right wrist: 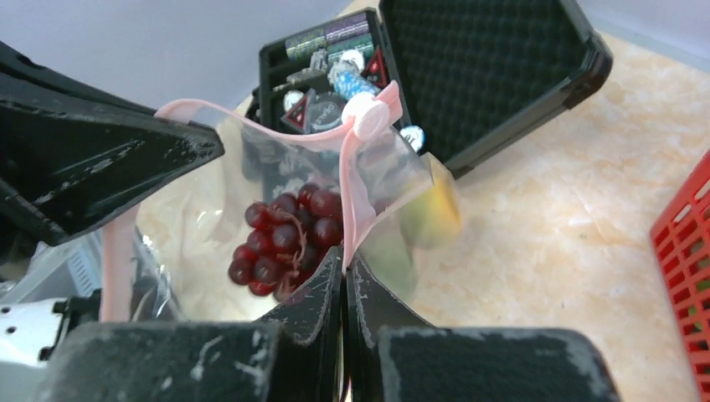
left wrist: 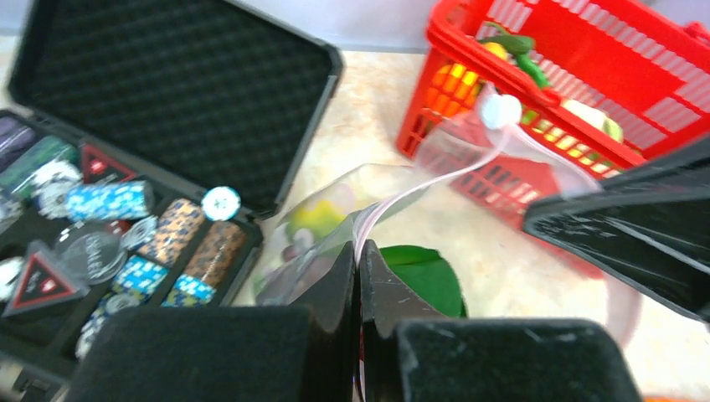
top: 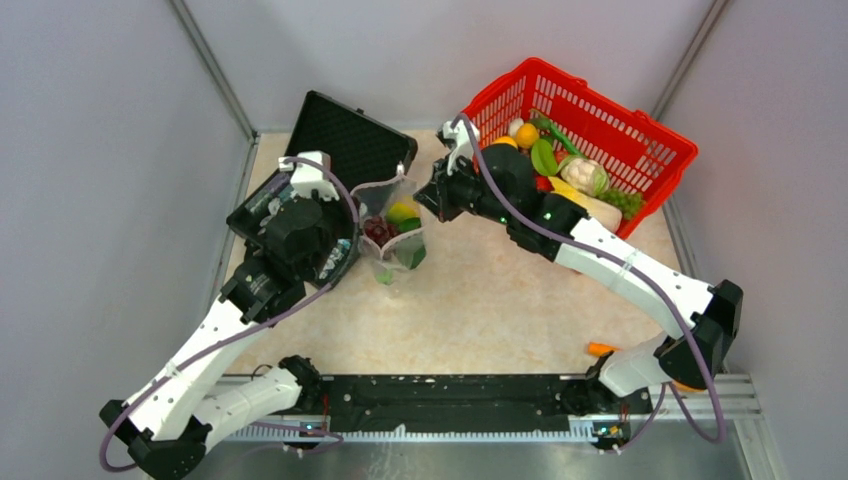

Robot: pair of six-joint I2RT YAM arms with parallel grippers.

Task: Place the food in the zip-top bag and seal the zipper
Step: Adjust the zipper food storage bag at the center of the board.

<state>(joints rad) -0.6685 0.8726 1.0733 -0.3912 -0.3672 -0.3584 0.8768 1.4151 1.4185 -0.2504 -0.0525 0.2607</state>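
Observation:
The clear zip-top bag hangs between my two grippers above the table. It holds purple grapes, a yellow-green fruit and a green piece. My left gripper is shut on the pink zipper strip at one end of the mouth. My right gripper is shut on the same strip at the other end. A white slider sits on the strip between them. In the top view the left gripper and the right gripper flank the bag.
The red mesh basket at the back right holds several more toy foods. The open black case with small trinkets lies behind the left gripper. A small orange piece lies near the right arm's base.

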